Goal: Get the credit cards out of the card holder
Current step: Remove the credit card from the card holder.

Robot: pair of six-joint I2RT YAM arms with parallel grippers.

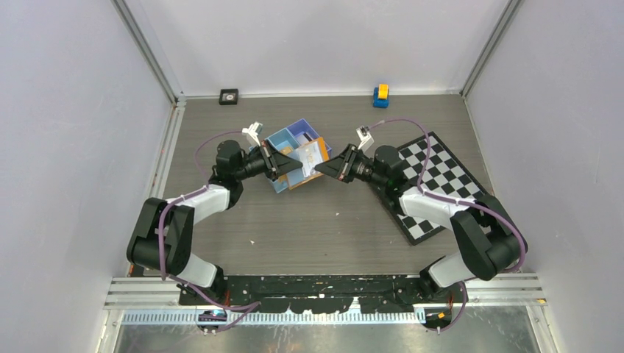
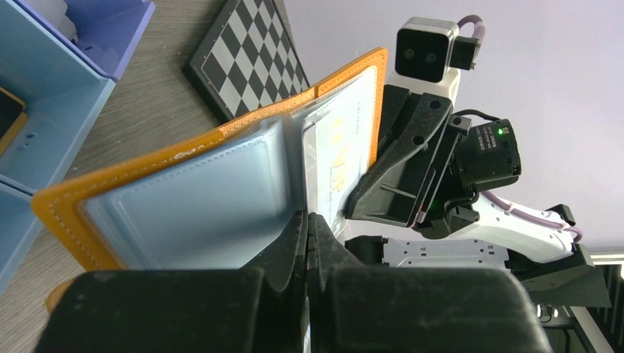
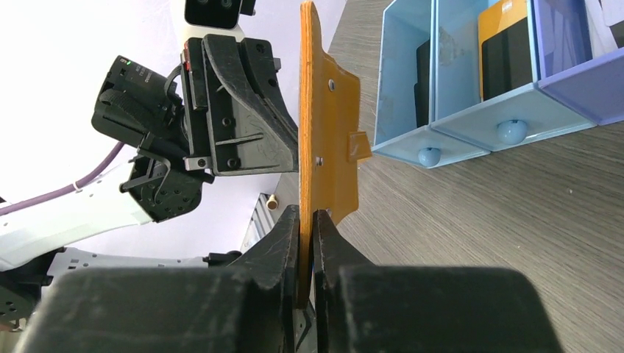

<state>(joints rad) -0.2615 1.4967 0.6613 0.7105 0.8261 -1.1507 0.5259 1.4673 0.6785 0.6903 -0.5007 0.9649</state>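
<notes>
The orange card holder (image 1: 313, 156) hangs open in the air between both grippers, above the blue tray (image 1: 294, 136). In the left wrist view its orange cover (image 2: 62, 220) frames grey-blue clear sleeves. A white credit card (image 2: 342, 154) with yellow print sits in a sleeve. My left gripper (image 2: 307, 220) is shut on a thin pale leaf at the holder's middle; I cannot tell whether it is a sleeve or a card. It shows in the top view (image 1: 283, 165) too. My right gripper (image 3: 307, 220) is shut on the edge of the orange cover (image 3: 327, 132), also seen from above (image 1: 324, 170).
The blue three-compartment tray (image 3: 471, 110) holds dark and orange items just beyond the holder. A checkerboard mat (image 1: 434, 184) lies under the right arm. A small black square (image 1: 229, 96) and a yellow-and-blue toy (image 1: 380, 95) sit by the back wall.
</notes>
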